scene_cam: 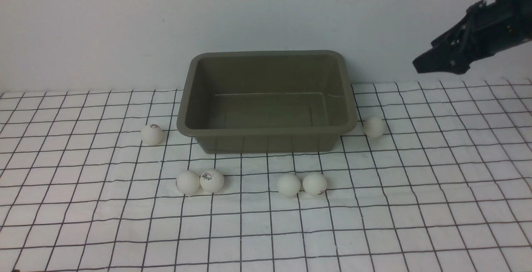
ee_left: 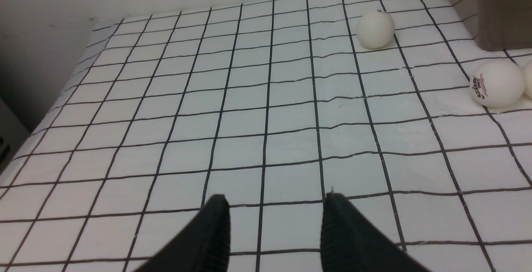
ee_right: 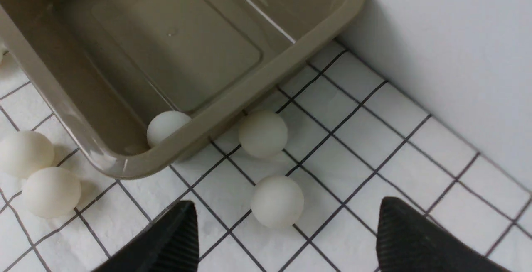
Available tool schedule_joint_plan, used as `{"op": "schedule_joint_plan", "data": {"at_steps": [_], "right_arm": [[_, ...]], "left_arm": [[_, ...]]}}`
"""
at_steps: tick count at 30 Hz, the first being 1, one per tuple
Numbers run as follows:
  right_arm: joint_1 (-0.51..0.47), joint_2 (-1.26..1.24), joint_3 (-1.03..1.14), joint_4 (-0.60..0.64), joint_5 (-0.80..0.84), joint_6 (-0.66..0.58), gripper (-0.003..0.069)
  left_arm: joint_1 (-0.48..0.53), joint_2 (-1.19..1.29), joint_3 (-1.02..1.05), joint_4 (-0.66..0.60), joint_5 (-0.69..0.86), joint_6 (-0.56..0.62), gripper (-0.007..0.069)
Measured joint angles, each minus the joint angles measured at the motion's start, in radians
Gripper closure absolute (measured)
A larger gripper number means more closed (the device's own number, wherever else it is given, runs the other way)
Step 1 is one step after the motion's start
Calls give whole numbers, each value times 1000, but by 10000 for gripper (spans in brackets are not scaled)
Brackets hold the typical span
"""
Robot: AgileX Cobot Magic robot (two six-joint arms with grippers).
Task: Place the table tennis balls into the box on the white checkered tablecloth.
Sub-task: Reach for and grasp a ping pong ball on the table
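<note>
Right wrist: ball (ee_right: 277,201) below end effector (ee_right: 287,202)

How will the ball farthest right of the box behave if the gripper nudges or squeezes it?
The ball is a smooth sphere lying free on the tablecloth, so a nudge will probably send it rolling. It looks small and light, so an off-centre squeeze could pop it out sideways.

Ball (ee_left: 496,83) logo, lettering unreadable
</note>
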Motion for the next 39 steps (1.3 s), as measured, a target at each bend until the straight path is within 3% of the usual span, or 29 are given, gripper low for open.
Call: {"op": "schedule_joint_plan", "data": {"at_steps": [7,27,39], "right_arm": [[59,114,0,-5,-41,1,143],[78,207,0,1,-124,4,144],[119,231,-2,-51,-199,16,194]], "left_arm": [[0,0,0,0,0,0,346],[0,0,0,0,0,0,346],[0,0,0,0,0,0,346]]}}
